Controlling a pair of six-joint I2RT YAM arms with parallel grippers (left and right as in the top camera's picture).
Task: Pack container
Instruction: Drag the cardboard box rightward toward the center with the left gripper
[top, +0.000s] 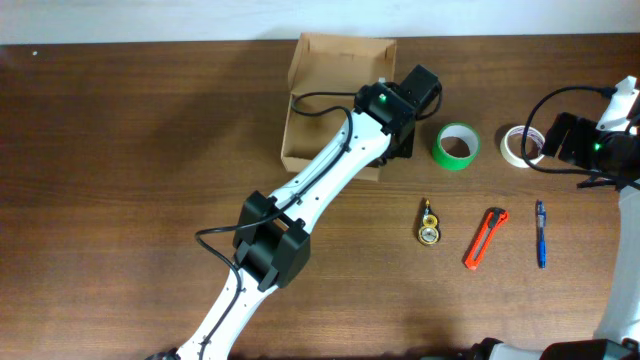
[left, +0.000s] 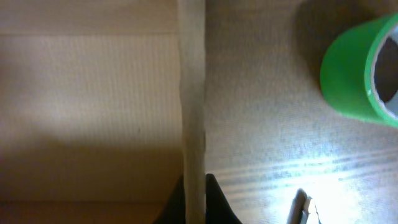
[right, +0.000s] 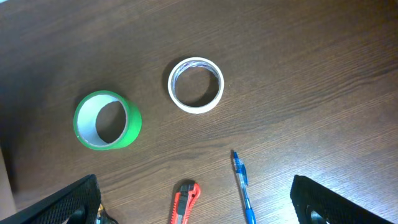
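- The left gripper (left: 194, 182) is at the box's right wall. One dark finger (left: 219, 202) sits on each side of the cardboard edge, pressed in close so the wall is pinched between them. It holds nothing else.
- The box (top: 320, 110) stands toward the far side of the table (top: 120, 150), mouth up, with its flap (top: 342, 55) laid open at the far end. Box and flap together run front to back. The arm hides too much of the body to tell its own long side.
- The left arm (top: 300, 200) slants in from the near left and crosses the box's near right corner.
- The green tape (top: 456, 146) lies flat just right of the box. It does not touch the wall, and a strip of bare wood shows between them.
- The white tape (top: 522, 146) lies flat further right of the box, level with the green one.
- The right gripper (right: 196, 186) hangs well right of the box, beside the white tape. Its fingers are spread wide with nothing between them.
- Right of the box and nearer the robot lie a gold object (top: 428, 225), an orange cutter (top: 485, 238) and a pen (top: 540, 233), in a row and apart from one another.
- Bare wood stretches left of the box, and the flap's tip reaches the table's far edge.
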